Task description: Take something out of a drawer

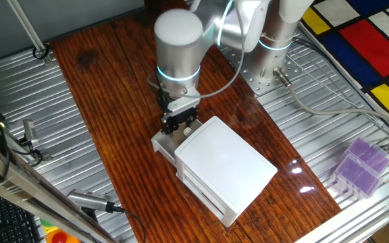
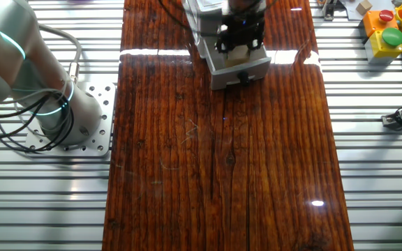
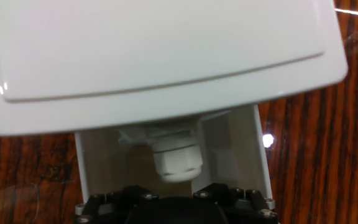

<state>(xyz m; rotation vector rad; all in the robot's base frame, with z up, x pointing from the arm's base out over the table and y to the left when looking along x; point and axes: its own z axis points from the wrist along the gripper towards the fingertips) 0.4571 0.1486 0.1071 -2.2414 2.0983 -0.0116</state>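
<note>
One hand (image 2: pixel 239 50) hovers inside one pulled-out drawer (image 2: pixel 239 70) holding one whitish lump (image 3: pixel 178 163).

Silver arm (image 1: pixel 179 42); cyan rings; black end effector (image 1: pixel 179 123).

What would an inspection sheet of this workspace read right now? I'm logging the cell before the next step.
Surface: dark reddish wooden tabletop, glossy, with light reflections.
Job's things: white plastic two-drawer unit; its upper shallow white drawer is pulled out; a whitish ribbed roundish lump lies inside it.
Clutter: purple ridged plastic box on the metal rack beside the table; red, yellow and green toy pieces at the far corner.
End effector: black two-finger end effector reaches down into the open drawer; it is partly open.
Cables: grey cable across the metal rack.
Surroundings: ribbed metal racks on both sides.
</note>
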